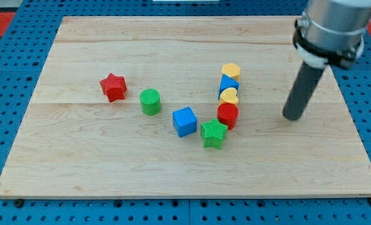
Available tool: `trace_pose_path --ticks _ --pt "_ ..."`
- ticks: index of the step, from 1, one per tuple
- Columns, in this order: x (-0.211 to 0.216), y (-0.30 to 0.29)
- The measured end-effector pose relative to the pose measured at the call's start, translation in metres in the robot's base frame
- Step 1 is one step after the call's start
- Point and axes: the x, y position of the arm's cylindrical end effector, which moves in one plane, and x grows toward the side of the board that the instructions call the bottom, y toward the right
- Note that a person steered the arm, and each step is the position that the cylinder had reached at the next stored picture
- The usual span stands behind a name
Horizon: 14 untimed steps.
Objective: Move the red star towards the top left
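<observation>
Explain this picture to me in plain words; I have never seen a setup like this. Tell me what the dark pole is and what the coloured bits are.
There is one picture, from a single camera looking down at a slant on a pale wooden board. The dark pole is the end of a robot arm: it has no hand, only a rod that pushes things. My tip sits at the view's right, apart from every block and holding nothing. On the board lie small blocks: a red star at the left, a green cylinder, a blue cube, a green star, and a close column of a red cylinder, a yellow heart, another blue block and a yellow hexagonal block.
</observation>
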Motion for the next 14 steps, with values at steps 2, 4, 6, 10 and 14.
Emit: trace_pose_path --ticks 2,4,6,10,14 --pt "0.065 -0.014" --pt "0.091 -0.109" --pt "0.069 -0.124" --pt "0.064 -0.217" --pt "0.033 -0.272"
